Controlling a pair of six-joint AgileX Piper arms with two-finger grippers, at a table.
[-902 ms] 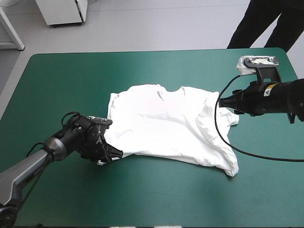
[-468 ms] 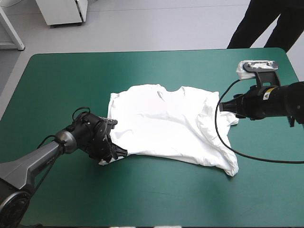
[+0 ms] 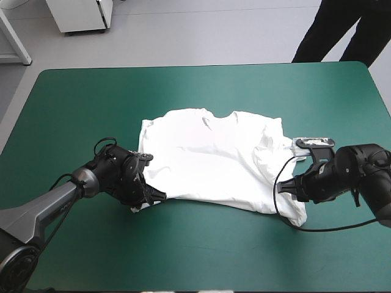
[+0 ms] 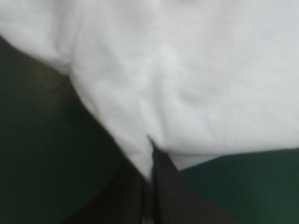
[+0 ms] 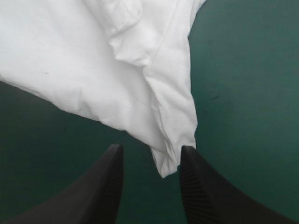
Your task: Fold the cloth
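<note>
The white T-shirt [image 3: 214, 155] lies spread on the teal-green table, collar toward the far edge, rumpled along its right side. My left gripper [image 3: 146, 200] is at the shirt's near left corner, shut on the T-shirt; in the left wrist view the black fingers [image 4: 161, 186] meet with white T-shirt [image 4: 187, 74] cloth pinched between them. My right gripper [image 3: 287, 189] is coming down, still well above the near right corner. In the right wrist view the right gripper [image 5: 150, 156] stands open, and the T-shirt's pointed corner [image 5: 170, 158] lies on the table below the fingertips.
Bare teal-green cover [image 3: 201, 256] stretches all along the near side and at the far left [image 3: 79, 104]. The right arm's body [image 3: 360, 171] is over the table's right side.
My right arm has swung from the shirt's right sleeve area down toward the near right corner and dropped lower. The left gripper has stayed at the near left corner.
</note>
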